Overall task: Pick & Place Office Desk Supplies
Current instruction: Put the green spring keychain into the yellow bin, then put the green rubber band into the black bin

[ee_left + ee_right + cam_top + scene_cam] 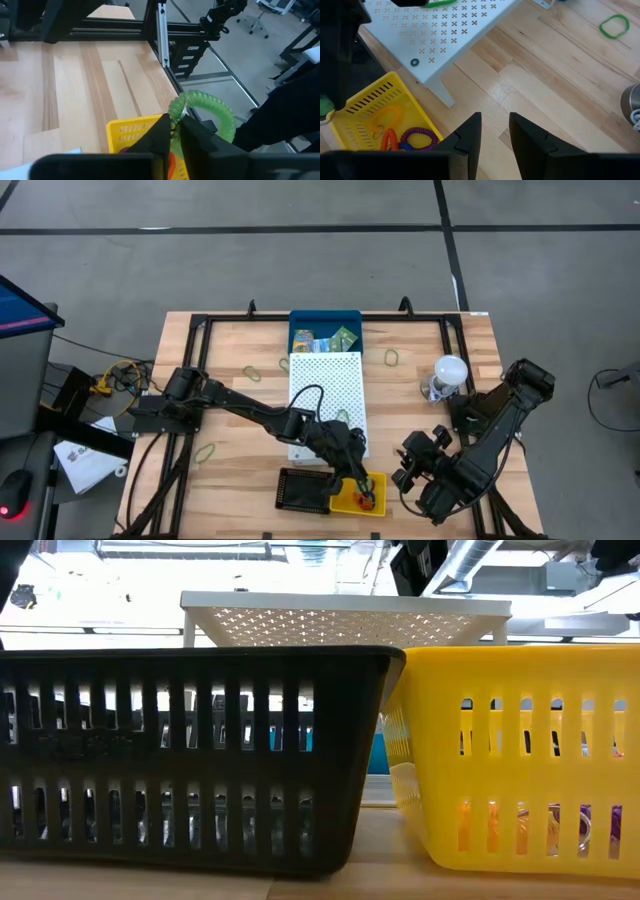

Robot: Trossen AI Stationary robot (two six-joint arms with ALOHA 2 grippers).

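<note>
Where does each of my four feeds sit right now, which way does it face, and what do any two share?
High: above the table, looking straight down; both arms show.
Low: at tabletop height, facing the black basket and yellow basket; no gripper visible.
Left wrist: over the yellow basket, left gripper pinching a green coiled loop.
Right wrist: looking down at the table, right gripper open and empty.
Shared: the yellow basket appears in all four.
</note>
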